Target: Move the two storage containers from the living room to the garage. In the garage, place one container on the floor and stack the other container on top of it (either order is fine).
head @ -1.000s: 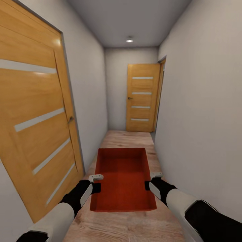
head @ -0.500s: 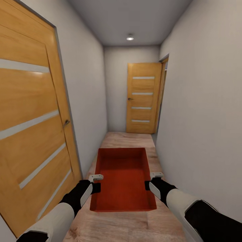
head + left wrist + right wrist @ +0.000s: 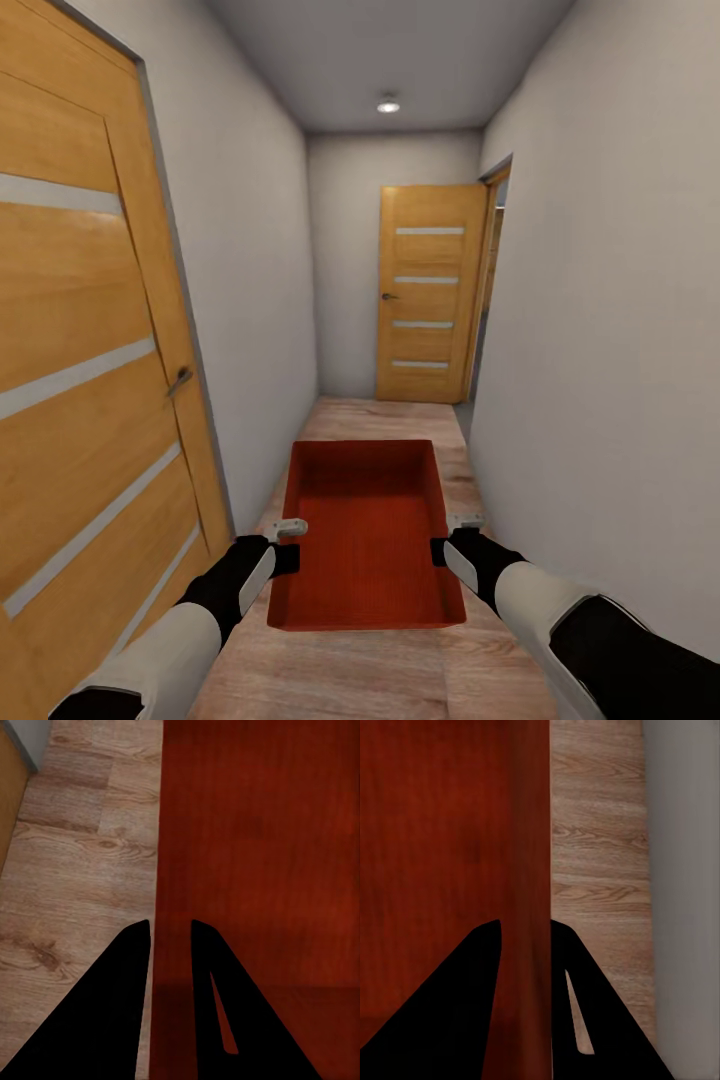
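One red-orange open-top storage container hangs level in front of me over the light wood plank hallway floor, and nothing lies inside it. My left gripper is shut on its left wall, and the left wrist view has the container's wall running between the two dark fingers. On the opposite side my right gripper is shut on the right wall, where the right wrist view looks down on that container wall pinched between its fingers.
I am in a narrow corridor with pale grey walls. A closed wooden door lines the left wall close by. Another wooden door stands at the far end, with an open doorway beside it on the right.
The whole view has advanced down the corridor: the left door slides past and the far door looms larger. The container and both grippers keep their place in the picture.
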You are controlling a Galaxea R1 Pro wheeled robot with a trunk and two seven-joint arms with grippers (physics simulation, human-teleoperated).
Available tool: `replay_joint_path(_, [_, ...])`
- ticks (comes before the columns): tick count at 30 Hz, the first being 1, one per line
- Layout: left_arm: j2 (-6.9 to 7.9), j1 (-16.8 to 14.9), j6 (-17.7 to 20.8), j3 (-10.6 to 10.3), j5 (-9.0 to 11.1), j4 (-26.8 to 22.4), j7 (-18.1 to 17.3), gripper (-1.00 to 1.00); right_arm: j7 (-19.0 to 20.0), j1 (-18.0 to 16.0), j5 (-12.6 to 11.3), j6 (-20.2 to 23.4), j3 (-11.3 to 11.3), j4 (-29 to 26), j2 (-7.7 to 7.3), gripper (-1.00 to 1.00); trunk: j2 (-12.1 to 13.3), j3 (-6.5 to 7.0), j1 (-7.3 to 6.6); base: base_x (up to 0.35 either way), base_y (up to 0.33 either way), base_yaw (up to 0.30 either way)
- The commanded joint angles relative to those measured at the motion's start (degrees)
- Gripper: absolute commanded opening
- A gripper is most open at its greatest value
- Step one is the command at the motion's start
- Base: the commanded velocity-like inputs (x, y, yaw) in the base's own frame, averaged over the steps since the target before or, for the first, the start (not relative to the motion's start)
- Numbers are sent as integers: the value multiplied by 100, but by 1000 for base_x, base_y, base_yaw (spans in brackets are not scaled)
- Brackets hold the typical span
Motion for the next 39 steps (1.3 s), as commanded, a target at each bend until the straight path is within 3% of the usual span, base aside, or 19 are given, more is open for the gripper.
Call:
replay_joint_path(1, [13,-1,48,-83,-63,44,86,-100,-52,-9,144,39,106,-27,-11,-100,-9,-10,6,322,0,0])
replay_joint_path(39, [14,-1,48,-83,-65,43,86,-100,-51,-9,144,39,106,-30,-3,-100,-9,-10,6,322,0,0])
